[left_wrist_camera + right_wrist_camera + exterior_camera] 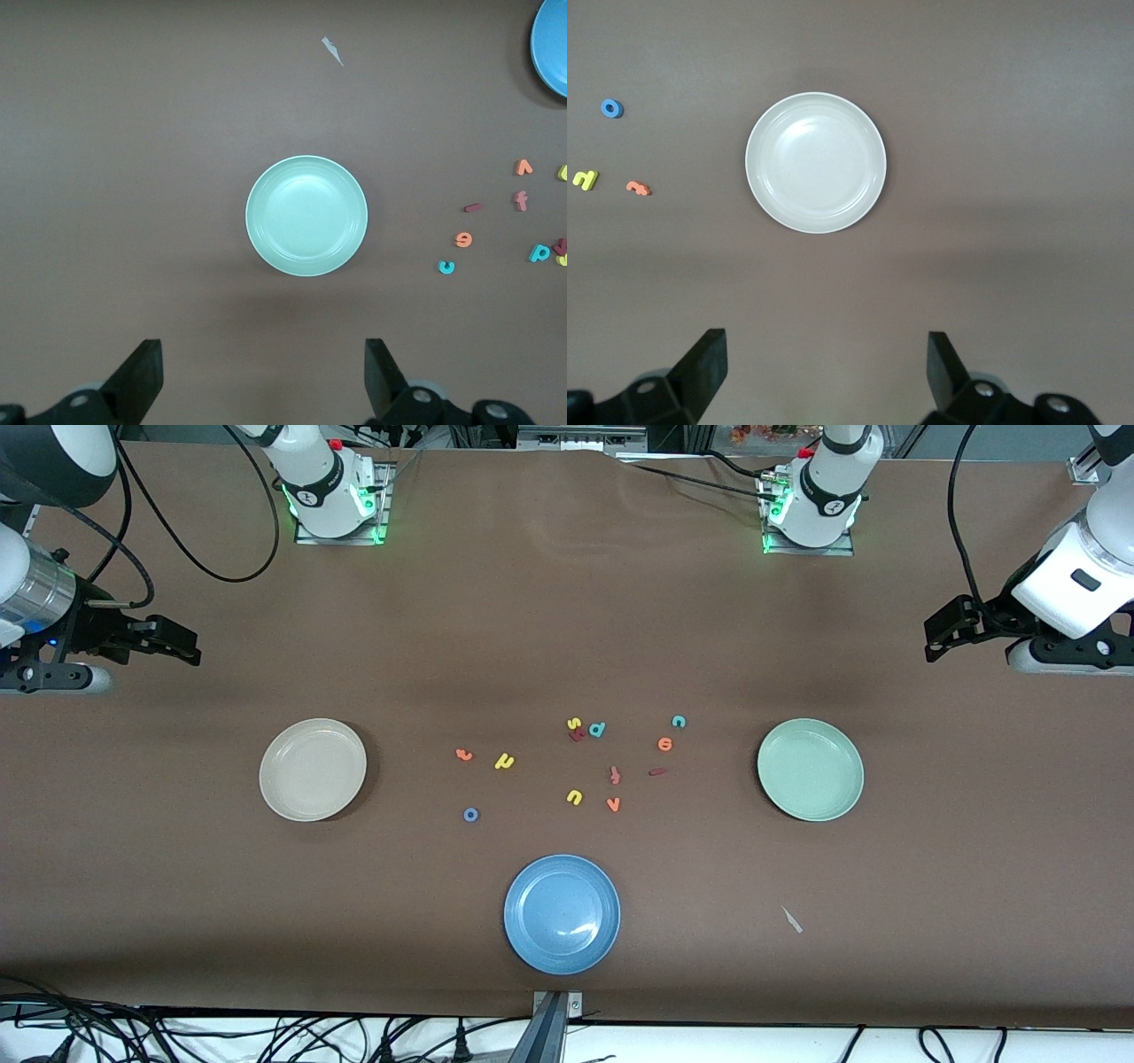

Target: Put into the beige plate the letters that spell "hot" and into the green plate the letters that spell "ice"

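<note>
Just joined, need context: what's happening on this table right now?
Nothing is being handled yet. Both arms wait at the table's ends: the left gripper hangs open near the green plate, the right gripper open near the beige plate. Both plates hold nothing. All foam letters lie loose on the table between them: the "h" and "o" toward the beige plate, the "t", "i", "c" and "e" toward the green one. A blue plate sits nearest the front camera.
</note>
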